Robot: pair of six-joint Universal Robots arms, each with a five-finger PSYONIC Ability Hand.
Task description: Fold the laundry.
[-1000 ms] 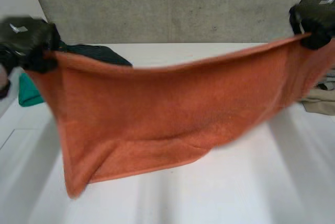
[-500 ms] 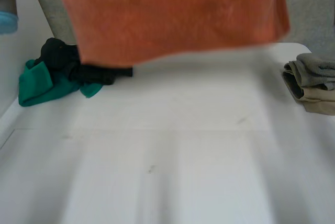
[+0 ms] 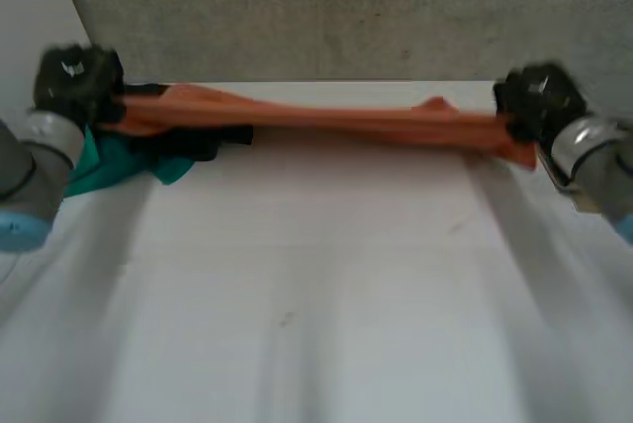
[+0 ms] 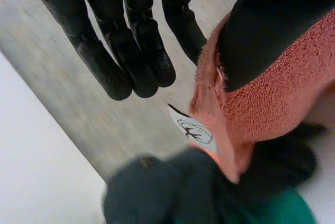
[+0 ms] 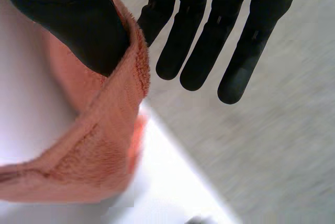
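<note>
An orange towel [image 3: 326,122] is stretched as a narrow, twisted band across the far side of the white table [image 3: 316,275], low over it. My left hand [image 3: 74,82] holds its left end and my right hand [image 3: 534,102] holds its right end. In the left wrist view the thumb [image 4: 267,30] pins the towel's corner [image 4: 272,98], near its white tag [image 4: 191,130], while the fingers [image 4: 131,51] stay straight. In the right wrist view the thumb [image 5: 78,25] clamps the towel's edge [image 5: 99,145], and the fingers [image 5: 209,35] are straight.
A green cloth [image 3: 99,161] and a black cloth [image 3: 198,141] lie bunched at the far left of the table, just under the towel's left end. A grey concrete floor shows beyond the table.
The towel hung as a wide sheet between the raised hands, then swung up close to the head camera. Both hands have now moved forward and down, and the towel is pulled into a thin band.
</note>
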